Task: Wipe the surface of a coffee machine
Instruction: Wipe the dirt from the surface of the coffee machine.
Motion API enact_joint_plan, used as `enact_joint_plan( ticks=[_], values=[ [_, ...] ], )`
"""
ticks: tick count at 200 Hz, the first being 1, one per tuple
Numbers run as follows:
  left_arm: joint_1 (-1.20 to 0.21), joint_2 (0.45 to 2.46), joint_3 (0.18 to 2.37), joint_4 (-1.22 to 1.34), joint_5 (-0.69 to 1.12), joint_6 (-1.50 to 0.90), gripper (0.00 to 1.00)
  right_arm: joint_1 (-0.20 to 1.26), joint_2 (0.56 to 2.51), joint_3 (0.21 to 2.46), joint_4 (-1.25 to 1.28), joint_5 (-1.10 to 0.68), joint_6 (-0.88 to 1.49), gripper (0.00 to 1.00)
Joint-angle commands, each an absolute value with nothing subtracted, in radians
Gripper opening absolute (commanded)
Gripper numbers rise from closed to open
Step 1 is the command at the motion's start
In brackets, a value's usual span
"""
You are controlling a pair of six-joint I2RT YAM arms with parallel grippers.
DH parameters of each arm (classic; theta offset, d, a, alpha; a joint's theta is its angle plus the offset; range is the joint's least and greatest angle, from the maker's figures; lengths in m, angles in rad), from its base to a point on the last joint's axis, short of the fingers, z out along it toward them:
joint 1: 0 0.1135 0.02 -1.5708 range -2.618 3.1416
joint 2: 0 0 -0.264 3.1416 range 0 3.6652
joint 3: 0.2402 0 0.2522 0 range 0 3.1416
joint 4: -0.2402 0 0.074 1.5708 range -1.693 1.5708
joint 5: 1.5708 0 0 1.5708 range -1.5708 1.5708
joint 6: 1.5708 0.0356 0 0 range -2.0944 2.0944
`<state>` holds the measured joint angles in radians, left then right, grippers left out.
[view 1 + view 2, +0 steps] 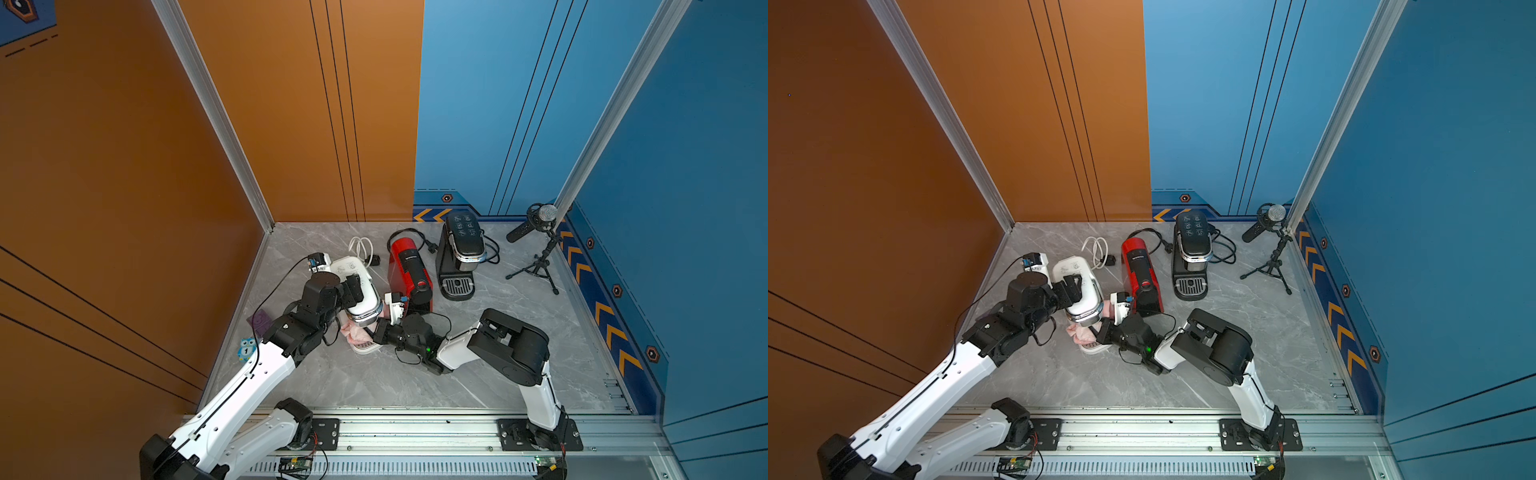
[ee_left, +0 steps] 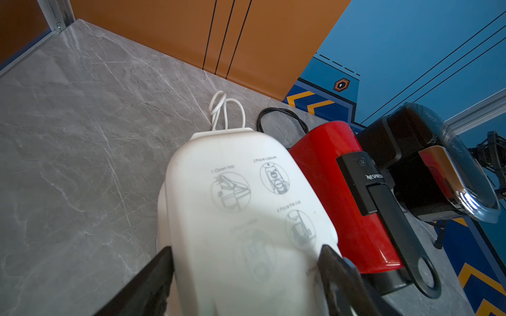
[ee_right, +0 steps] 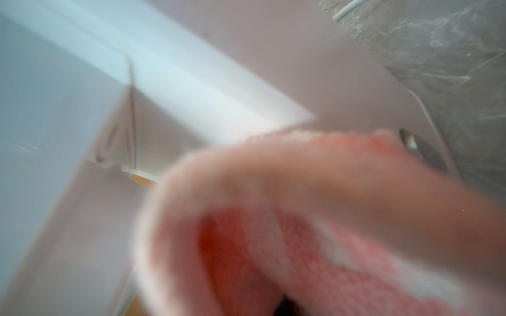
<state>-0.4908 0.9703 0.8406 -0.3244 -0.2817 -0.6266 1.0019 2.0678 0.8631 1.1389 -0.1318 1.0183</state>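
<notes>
A white coffee machine [image 1: 356, 272] [image 1: 1077, 272] stands left of centre on the grey marble table; its lid carries printed pictograms [image 2: 241, 202]. My left gripper [image 1: 360, 293] [image 2: 246, 273] straddles its top, with the black fingers [image 2: 157, 273] pressed against both sides. Low at the machine's front, my right gripper [image 1: 380, 332] is shut on a pink cloth [image 1: 355, 336] [image 1: 1079, 332]. The cloth lies bunched by the machine's drip tray. In the right wrist view the cloth [image 3: 301, 205] fills the picture and hides the jaws, with the white body close behind.
A red Nespresso machine [image 1: 409, 270] stands right beside the white one. A black coffee machine [image 1: 461, 253] is further right, with cables behind it. A microphone on a tripod [image 1: 540, 237] stands at the back right. A purple card [image 1: 261, 322] and blue owl token [image 1: 246, 348] lie left.
</notes>
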Motion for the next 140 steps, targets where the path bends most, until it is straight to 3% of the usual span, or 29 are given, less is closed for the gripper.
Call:
enact_joint_plan(
  ticks=[1,82,140],
  values=[
    [-0.500,1.034,0.762,-0.649,-0.210,-0.578,0.82,0.984,2.066,0.947,1.184,-0.046,1.012,0.00],
    [-0.502,1.027,0.754,-0.649,-0.203,-0.575,0.82,1.022,2.214,1.039,1.302,-0.161,1.158,0.00],
    [-0.502,1.024,0.752,-0.649,-0.202,-0.574,0.82,0.944,2.149,0.974,1.211,-0.098,1.133,0.00]
  ],
)
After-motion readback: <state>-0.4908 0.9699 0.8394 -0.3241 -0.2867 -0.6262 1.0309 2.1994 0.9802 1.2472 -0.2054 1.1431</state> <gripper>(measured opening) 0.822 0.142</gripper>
